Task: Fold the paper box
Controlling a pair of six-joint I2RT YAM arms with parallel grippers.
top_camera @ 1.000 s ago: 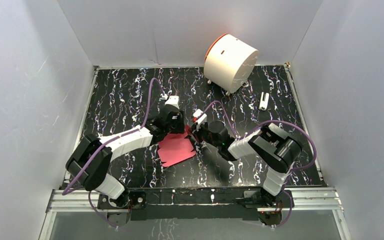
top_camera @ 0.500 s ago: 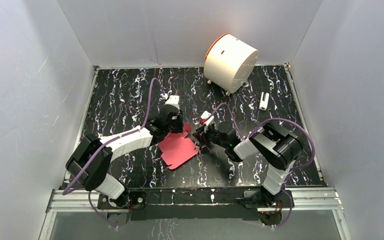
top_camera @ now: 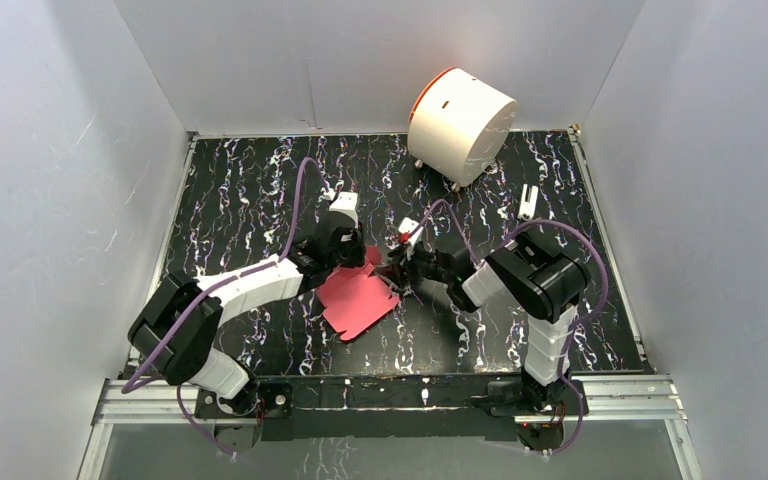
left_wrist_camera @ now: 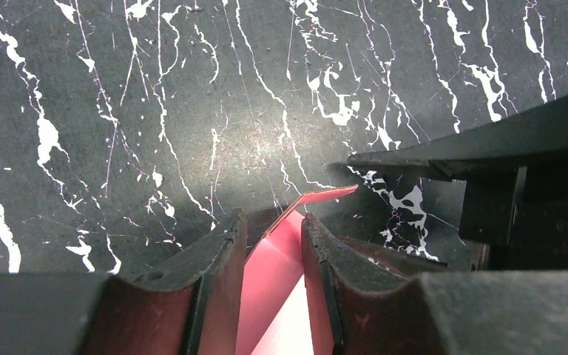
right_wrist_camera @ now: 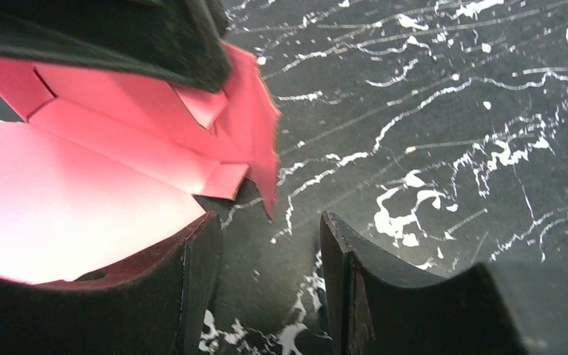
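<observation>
The paper box (top_camera: 357,298) is a pink-red flat die-cut sheet lying on the black marbled table between the two arms. My left gripper (top_camera: 346,256) is at its far edge. In the left wrist view its fingers (left_wrist_camera: 222,281) stand a narrow gap apart, with a raised flap of the sheet (left_wrist_camera: 285,255) between them. My right gripper (top_camera: 398,272) is at the sheet's right edge, open, with bare table between its fingers (right_wrist_camera: 192,288). The sheet (right_wrist_camera: 81,192) with its notched tab lies left of that gap.
A large white cylinder with an orange rim (top_camera: 460,122) lies at the back right. A small white object (top_camera: 528,201) lies at the right. Grey walls close in the table on three sides.
The sheet has slid and turned slightly to the right. The right arm has stretched out lower and further left toward the sheet's edge. The left gripper has stayed at the far edge.
</observation>
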